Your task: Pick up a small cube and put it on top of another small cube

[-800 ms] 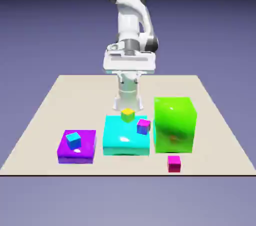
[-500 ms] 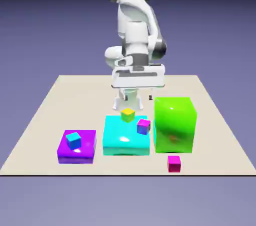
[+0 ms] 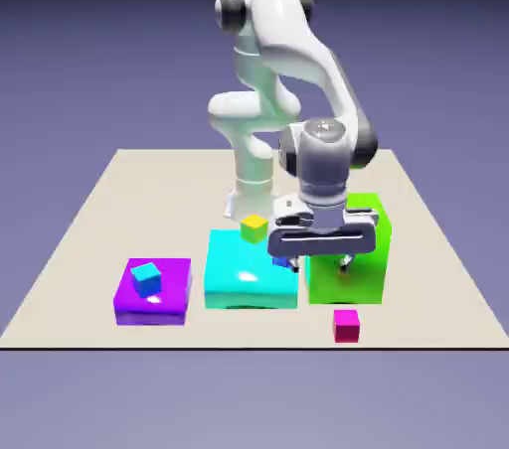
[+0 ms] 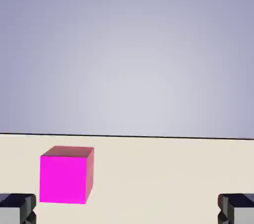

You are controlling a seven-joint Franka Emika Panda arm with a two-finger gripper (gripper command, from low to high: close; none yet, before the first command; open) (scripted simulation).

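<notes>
Writing: I can read no brand, label or lettering on the arm, blocks or cubes in either view.
Worktop: my worktop [image 3: 75, 238] is a plain, pale beige sheet with a thin dark line along its near edge.
Room: I see a smooth blue-violet backdrop [image 3: 437, 60], darkening to black along the top of the exterior view.
Near left corner: a flat purple block [image 3: 154, 308] sits toward this corner, with a small blue cube [image 3: 147, 279] on top, turned askew.
Middle: a broad cyan block [image 3: 252, 283] lies right of the purple one, bare worktop between them. A small yellow cube [image 3: 254, 228] shows at its far side; I cannot tell whether they touch. Over its right part I catch a bit of a small blue-faced cube [image 3: 281, 261], mostly hidden by the hand.
Gripper: my gripper [image 3: 320, 266] is spread wide with nothing between the tips, in front of the tall green block [image 3: 368, 273] in the exterior view.
Near edge, right of middle: the small magenta-pink cube [image 3: 346, 326] rests on the worktop, in front of the green block. In the hand view it shows low on the left, off-centre between the fingertips [image 4: 17, 208].
Open room: bare worktop runs along the left edge and from the magenta-pink cube to the near right corner.
</notes>
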